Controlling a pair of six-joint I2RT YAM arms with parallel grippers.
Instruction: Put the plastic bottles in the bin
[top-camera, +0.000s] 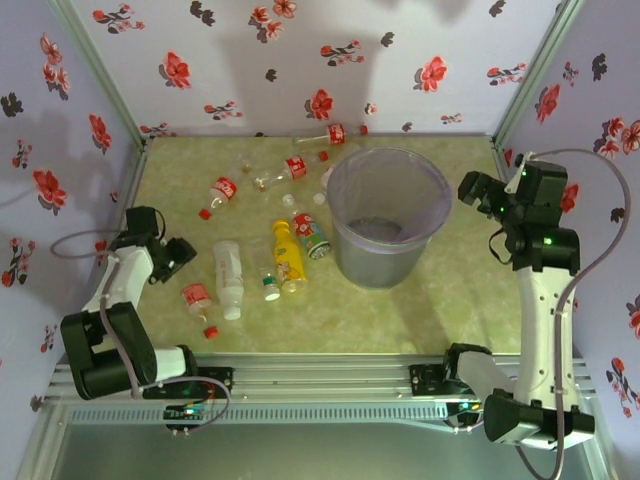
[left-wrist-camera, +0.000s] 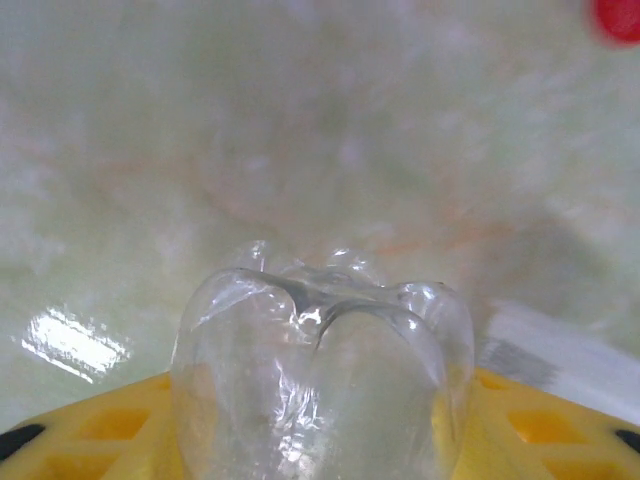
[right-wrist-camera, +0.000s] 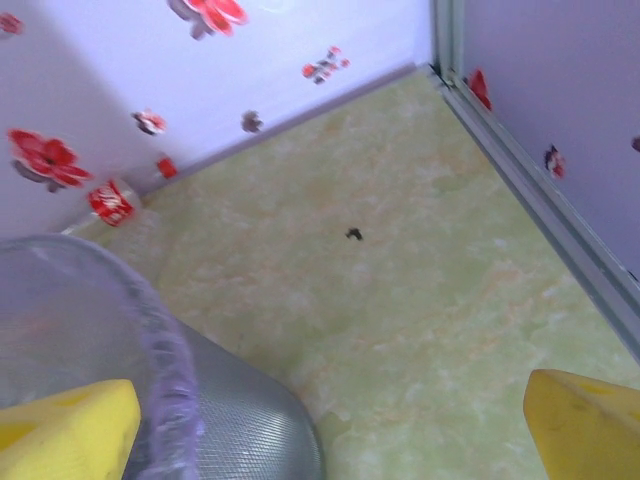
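Several plastic bottles lie scattered left of the bin (top-camera: 385, 262): a yellow one (top-camera: 289, 252), a green-labelled one (top-camera: 312, 236), a white-capped one (top-camera: 229, 275) and red-labelled ones (top-camera: 223, 190). In the left wrist view a clear bottle (left-wrist-camera: 320, 360), lobed base up, fills the gap between the yellow fingers (left-wrist-camera: 100, 430) of my left gripper (left-wrist-camera: 320, 440), which is shut on it. That left gripper (top-camera: 176, 257) sits low at the table's left, beside a red-labelled bottle (top-camera: 196, 296). My right gripper (top-camera: 470, 190) hangs open right of the bin's rim, nothing between its fingers (right-wrist-camera: 70, 420).
Flowered walls close the table on three sides. Red caps (top-camera: 211, 331) sit on some of the left bottles. More bottles (top-camera: 336, 133) rest along the back wall. The bin wall (right-wrist-camera: 235, 420) is close to my right gripper (right-wrist-camera: 330, 430).
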